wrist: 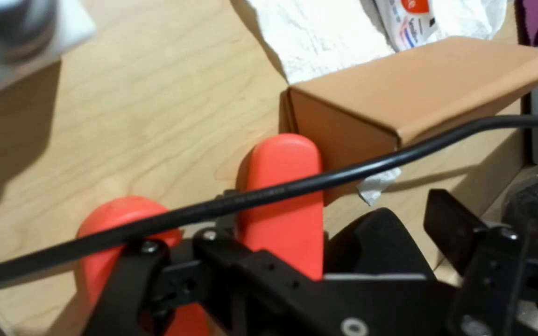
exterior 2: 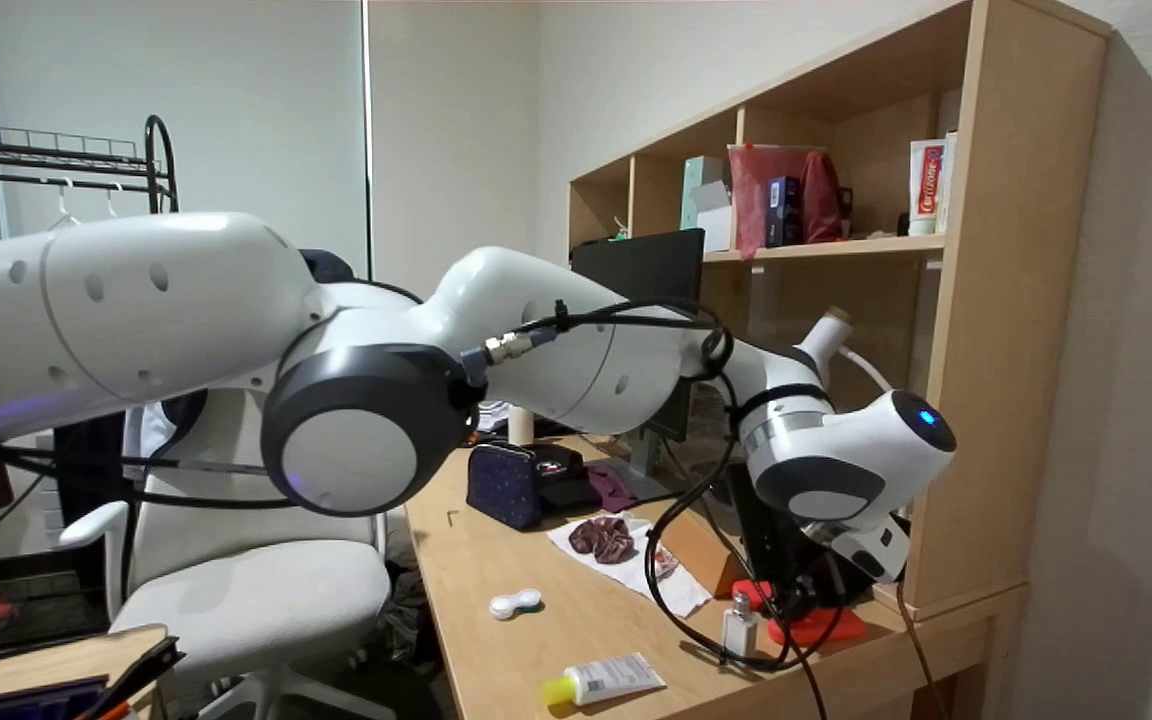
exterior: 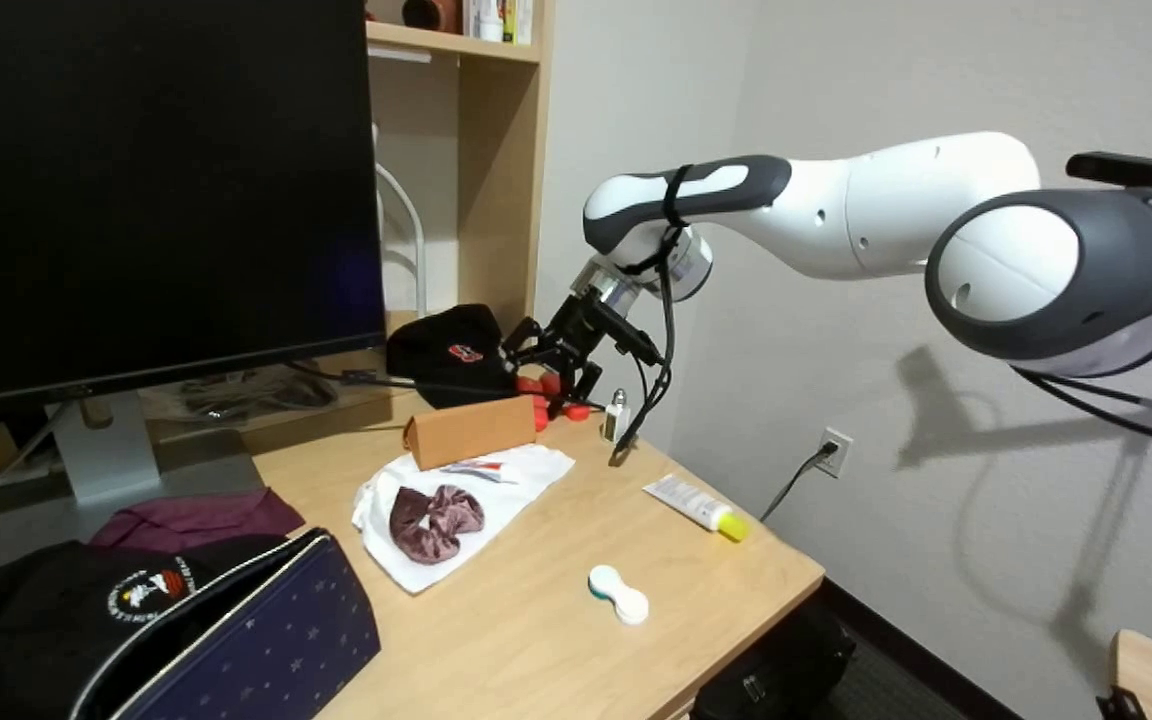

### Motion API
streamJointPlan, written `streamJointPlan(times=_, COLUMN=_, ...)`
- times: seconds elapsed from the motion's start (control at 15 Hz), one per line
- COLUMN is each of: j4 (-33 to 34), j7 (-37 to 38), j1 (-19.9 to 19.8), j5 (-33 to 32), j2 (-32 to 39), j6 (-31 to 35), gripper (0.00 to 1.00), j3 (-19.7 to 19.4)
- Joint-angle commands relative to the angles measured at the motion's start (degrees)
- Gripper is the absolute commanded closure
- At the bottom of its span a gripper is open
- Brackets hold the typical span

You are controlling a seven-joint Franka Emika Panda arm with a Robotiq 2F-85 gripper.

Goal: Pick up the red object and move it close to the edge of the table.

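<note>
Red object (wrist: 287,224), round-ended, partly hidden, perhaps two pieces, on light-brown wooden table (wrist: 157,116)

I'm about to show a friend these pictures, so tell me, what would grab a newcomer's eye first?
Probably the bulky white robot arm, which spans much of both exterior views and extends over the desk. Next, the big dark monitor, filling the upper left of an exterior view. In the wrist view, the bright red bar likely pops out first, right beside the tan case.
</note>
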Motion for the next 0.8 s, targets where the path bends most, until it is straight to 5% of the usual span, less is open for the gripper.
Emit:
streamJointPlan(times=0.0, j4=2.7, j7=-1.3, j1=-2.7, j5=4.4, j2=3.0, j6=-1.5, gripper=0.0, j3=3.7)
streamJointPlan(times=0.13, j4=2.6, j7=-1.3, j1=-3.6, j5=6.1, j2=3.5, j6=-1.3, gripper=0.08, j3=4.8)
streamJointPlan(times=0.2, j4=2.7, j7=-1.6, j1=-4.0, j5=6.9, j2=3.7, j6=-1.4, gripper=0.26, j3=5.3)
streamJointPlan(times=0.73, j4=2.8, j7=-1.8, j1=-5.0, j5=8.5, j2=4.6, j6=-1.7, gripper=0.79, j3=7.2)
